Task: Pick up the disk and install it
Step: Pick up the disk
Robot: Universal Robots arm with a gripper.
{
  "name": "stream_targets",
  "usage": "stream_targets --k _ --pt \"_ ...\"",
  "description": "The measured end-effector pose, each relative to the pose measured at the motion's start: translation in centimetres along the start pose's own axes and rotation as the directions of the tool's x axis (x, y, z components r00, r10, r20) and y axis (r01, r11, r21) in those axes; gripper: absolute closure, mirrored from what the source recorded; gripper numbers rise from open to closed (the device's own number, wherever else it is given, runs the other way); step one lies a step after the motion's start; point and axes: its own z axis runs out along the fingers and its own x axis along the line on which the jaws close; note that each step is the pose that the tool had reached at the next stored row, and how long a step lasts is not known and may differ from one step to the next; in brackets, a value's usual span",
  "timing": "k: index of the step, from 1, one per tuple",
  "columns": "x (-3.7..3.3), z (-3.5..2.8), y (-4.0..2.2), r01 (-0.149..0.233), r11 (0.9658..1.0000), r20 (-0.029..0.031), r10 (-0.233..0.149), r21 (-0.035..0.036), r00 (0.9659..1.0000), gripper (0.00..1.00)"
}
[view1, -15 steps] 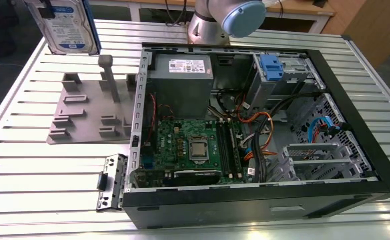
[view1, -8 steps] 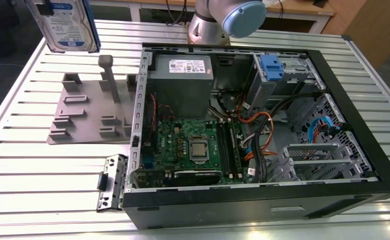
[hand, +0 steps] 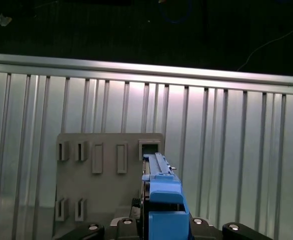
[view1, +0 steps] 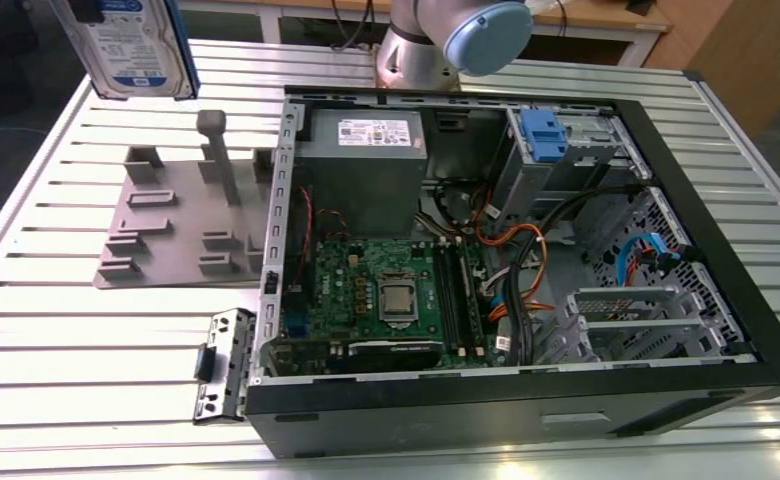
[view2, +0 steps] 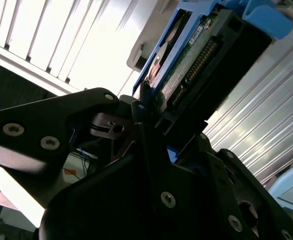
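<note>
The gripper (hand: 161, 222) is clamped tight on the disk (view1: 130, 45). It hangs upright at eleven o'clock in the exterior view, clear above the grey holder (view1: 163, 235), apparently for carrying.

Disk (view1: 134, 45): silver body, white-and-blue label, blue side rails; green circuit-board edge in the second wrist view. Gripper (view2: 149, 112): black. Worktop (view1: 70, 330): pale silver, ribbed in parallel slats. Fixture plate (view1: 183, 215): flat grey. Computer case (view1: 497, 420): black. Motherboard (view1: 383, 290): green. Power supply (view1: 363, 160): grey, white sticker. Latch (view1: 540, 130): blue. Cables (view1: 524, 250): orange.
</note>
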Motion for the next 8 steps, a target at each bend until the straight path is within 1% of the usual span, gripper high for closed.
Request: stream_targets --k 8 --pt "-0.01 -0.77 0.01 0.0 1.0 0.0 0.0 -0.0001 1.0 0.64"
